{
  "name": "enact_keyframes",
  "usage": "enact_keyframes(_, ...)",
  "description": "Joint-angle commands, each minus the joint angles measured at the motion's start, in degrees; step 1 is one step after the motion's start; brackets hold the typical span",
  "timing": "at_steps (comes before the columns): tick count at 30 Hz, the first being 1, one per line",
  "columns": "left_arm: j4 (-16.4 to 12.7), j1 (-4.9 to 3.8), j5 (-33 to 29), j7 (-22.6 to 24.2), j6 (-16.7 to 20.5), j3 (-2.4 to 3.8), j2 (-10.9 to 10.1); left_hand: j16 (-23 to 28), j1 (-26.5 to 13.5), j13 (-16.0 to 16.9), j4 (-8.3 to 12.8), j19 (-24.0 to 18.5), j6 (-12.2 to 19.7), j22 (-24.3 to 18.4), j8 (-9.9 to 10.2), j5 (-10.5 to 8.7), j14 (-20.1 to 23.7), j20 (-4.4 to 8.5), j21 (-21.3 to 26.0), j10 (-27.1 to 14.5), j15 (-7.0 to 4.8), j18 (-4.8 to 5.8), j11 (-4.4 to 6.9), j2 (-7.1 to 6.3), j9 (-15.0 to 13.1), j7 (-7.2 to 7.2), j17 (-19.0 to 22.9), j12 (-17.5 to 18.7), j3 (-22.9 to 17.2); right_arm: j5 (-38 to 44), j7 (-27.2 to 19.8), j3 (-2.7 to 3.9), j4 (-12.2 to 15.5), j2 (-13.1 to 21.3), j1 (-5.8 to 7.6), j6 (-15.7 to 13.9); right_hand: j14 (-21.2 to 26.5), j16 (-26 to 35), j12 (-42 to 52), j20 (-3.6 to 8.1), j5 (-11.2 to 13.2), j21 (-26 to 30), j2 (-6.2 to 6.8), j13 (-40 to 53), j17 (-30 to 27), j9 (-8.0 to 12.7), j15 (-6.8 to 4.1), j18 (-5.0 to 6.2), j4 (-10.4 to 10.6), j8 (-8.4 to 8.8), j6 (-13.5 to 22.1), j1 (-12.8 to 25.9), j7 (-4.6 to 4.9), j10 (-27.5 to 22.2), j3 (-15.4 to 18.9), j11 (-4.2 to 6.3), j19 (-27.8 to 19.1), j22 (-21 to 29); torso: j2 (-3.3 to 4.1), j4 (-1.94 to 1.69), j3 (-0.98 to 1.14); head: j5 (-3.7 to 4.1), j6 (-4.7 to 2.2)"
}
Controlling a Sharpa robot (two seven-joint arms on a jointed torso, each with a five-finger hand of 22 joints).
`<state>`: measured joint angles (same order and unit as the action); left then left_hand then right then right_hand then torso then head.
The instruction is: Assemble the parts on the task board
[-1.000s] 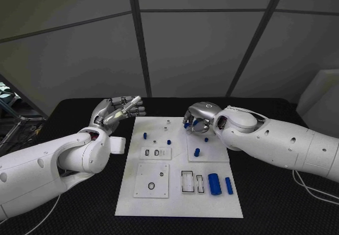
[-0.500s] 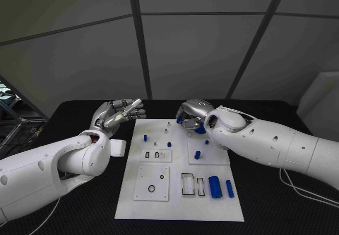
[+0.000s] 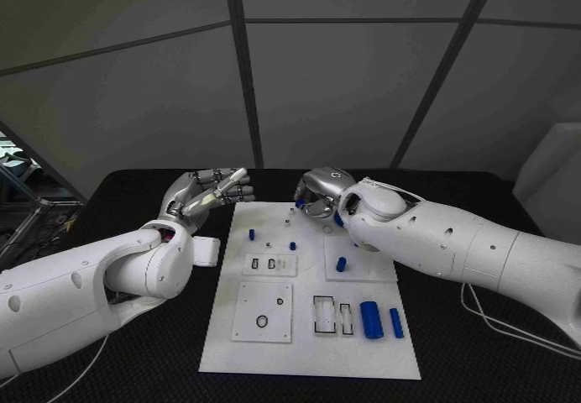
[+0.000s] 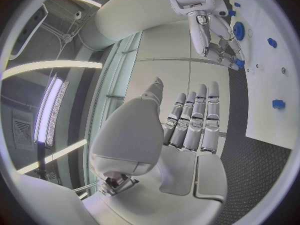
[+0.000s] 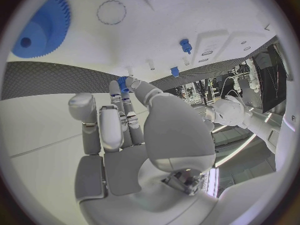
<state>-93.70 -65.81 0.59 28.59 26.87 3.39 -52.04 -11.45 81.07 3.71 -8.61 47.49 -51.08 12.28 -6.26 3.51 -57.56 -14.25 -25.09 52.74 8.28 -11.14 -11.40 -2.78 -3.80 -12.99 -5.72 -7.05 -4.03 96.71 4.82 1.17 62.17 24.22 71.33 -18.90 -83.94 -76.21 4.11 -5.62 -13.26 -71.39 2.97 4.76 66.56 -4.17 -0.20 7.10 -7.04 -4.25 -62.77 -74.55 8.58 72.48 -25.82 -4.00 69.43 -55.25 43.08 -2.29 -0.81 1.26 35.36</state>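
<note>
Holding, right hand (image 3: 320, 201): small blue part (image 5: 122, 83) pinched at fingertips, above far end of task board (image 3: 303, 336).
Left hand (image 3: 206, 195): raised off board's far left corner, fingers straight and together, nothing held.
Blue gear (image 5: 39, 27): flat on board beside right hand.
Blue cylinders (image 3: 372, 319): lying near right, beside rectangular slots.

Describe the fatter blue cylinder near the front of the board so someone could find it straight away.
Start at the white task board, at its near right corner. Two blue cylinders lie side by side there; the fat blue cylinder is the left one, thicker than the slim blue cylinder beside it.
</note>
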Motion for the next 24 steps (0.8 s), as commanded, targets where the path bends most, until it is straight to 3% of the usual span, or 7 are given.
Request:
enact_keyframes(1,-0.1,-0.12,0.3,0.1,-0.7,0.08,0.1,0.2,-0.3,-0.1,0.3,-0.1,0.4,0.1,0.3,-0.26,0.0,-0.14,-0.3,-0.4,0.3,0.91,-0.15,0.36,0.1,-1.51,-0.1,0.1,0.0,0.0,-1.0,0.06,-0.7,-0.5,0.18,1.2,-2.5,-0.4,-0.3,-0.12,0.4,-0.2,0.44,0.0,0.2,0.0,-0.14,-0.47,0.1,0.03,-0.1,0.3,0.2,0.0,-0.3,-0.36,0.5,-0.1,0.0,0.06,0.01,-0.13,0.11)
enact_keyframes(24,-0.1,-0.31,0.3,0.0,-0.7,0.1,0.2,0.3,-0.4,-0.1,0.3,-0.2,0.4,0.1,0.3,-0.25,0.0,-0.16,-0.3,-0.4,0.33,0.92,-0.17,0.37,0.1,-1.53,-0.1,0.2,0.1,0.1,-1.5,0.03,-2.6,-2.7,0.18,3.9,-2.5,-0.5,-0.4,-0.18,0.5,-0.3,0.54,0.0,0.2,0.0,-0.08,-0.45,0.4,0.17,0.1,0.5,0.26,-0.2,-0.4,-0.43,0.4,-0.1,0.05,0.11,0.0,-0.35,0.33)
